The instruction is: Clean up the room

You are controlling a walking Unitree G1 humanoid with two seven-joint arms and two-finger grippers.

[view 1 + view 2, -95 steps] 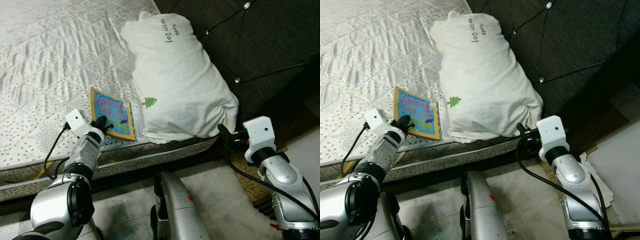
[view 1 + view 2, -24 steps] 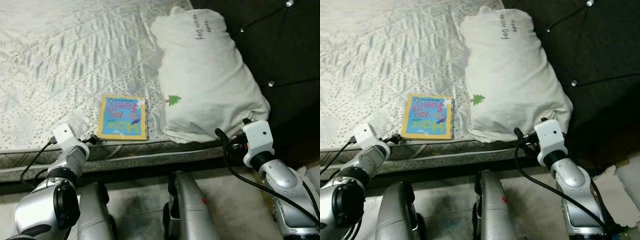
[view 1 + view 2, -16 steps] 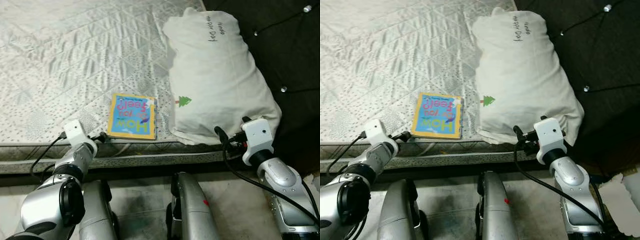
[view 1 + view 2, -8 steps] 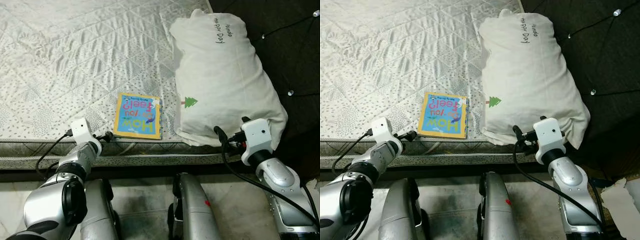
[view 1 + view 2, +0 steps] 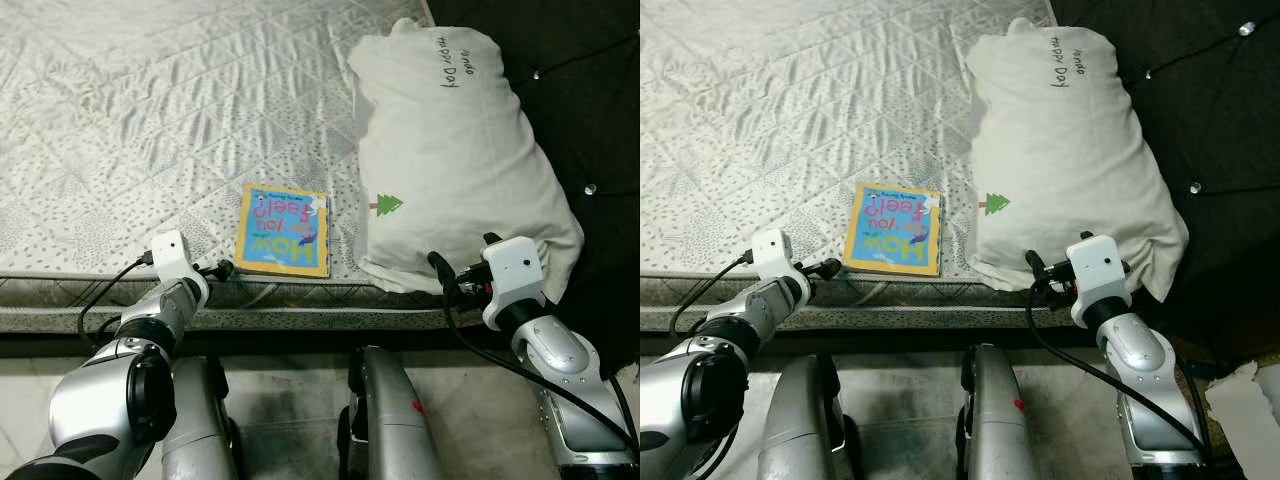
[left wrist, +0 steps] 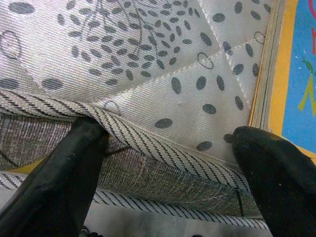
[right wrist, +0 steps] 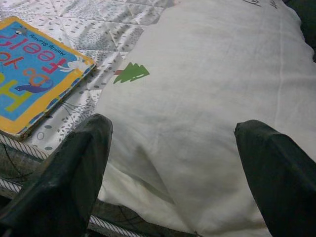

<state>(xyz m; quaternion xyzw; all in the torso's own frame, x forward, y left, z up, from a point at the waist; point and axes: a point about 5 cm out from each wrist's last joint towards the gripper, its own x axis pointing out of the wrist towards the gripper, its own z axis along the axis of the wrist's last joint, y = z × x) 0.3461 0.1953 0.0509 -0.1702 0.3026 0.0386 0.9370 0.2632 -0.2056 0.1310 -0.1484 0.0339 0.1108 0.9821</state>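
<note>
Left gripper (image 6: 168,143): I see it spread at quilted mattress (image 5: 150,110) edge, beside yellow-bordered picture book (image 5: 284,230).
Right gripper (image 7: 173,163): spread before white pillow (image 5: 455,160).

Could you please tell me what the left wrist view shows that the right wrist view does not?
The left wrist view brings in the mattress edge seam up close, with the open left gripper at it. The right wrist view brings in the white pillow with its green tree print, the open right gripper just short of it. Both share the children's book lying flat on the mattress.
</note>
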